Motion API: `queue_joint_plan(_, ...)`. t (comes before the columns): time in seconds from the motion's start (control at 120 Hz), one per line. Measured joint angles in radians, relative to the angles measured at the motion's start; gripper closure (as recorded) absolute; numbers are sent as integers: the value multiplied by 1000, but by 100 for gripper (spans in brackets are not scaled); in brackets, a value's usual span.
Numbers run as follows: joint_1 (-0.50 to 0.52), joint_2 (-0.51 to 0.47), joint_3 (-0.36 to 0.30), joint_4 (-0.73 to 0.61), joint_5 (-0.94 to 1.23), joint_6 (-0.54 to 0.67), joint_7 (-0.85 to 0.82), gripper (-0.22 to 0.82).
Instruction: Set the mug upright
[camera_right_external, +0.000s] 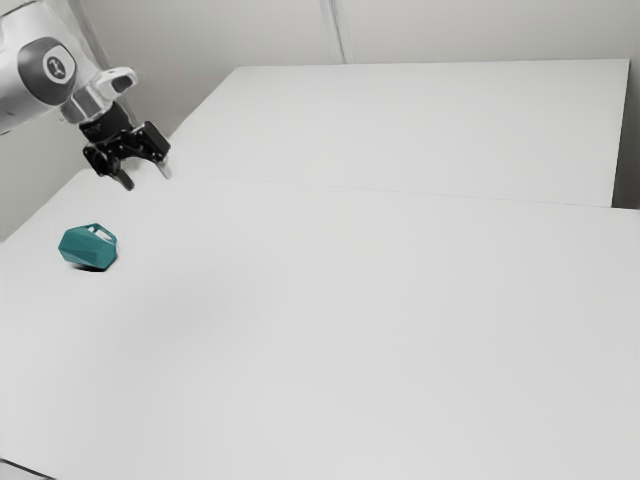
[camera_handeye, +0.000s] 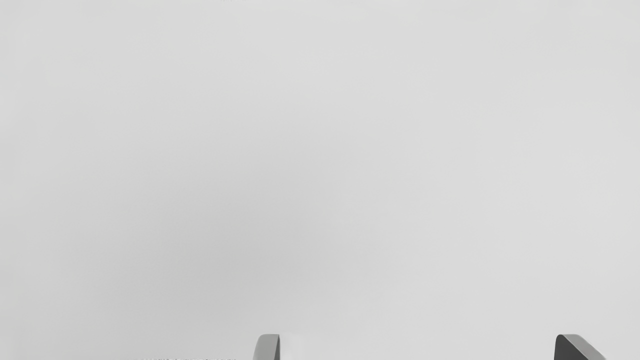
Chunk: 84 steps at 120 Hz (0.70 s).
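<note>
Item: 1 teal faceted mug (camera_right_external: 86, 248), tipped on its side on your white table (camera_right_external: 350, 330), near the exterior view's left edge, handle (camera_right_external: 106, 235) uppermost. Item: 1 black two-finger gripper (camera_right_external: 147, 180), well apart from it, fingers wide open, 0 objects held. Handling: probably light, rigid, perhaps slippery; you might best grip opposite body walls, clear of the handle.

Exterior view looking down beside arm (camera_right_external: 20, 75), closer wrist view facing white tabletop (camera_right_external: 330, 330), tabletop shared
</note>
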Motion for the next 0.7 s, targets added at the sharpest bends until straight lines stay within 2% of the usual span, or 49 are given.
queue_joint_plan(0.067,89,24,2,6,-37,4,78,0)
queue_joint_plan(0.175,131,79,3,34,-79,2,207,0)
queue_joint_plan(0.317,220,237,2,179,-122,-24,370,0)
queue_joint_plan(0.5,302,352,3,290,-165,-49,543,0)
queue_joint_plan(0.7,370,528,2,466,-263,-57,684,0)
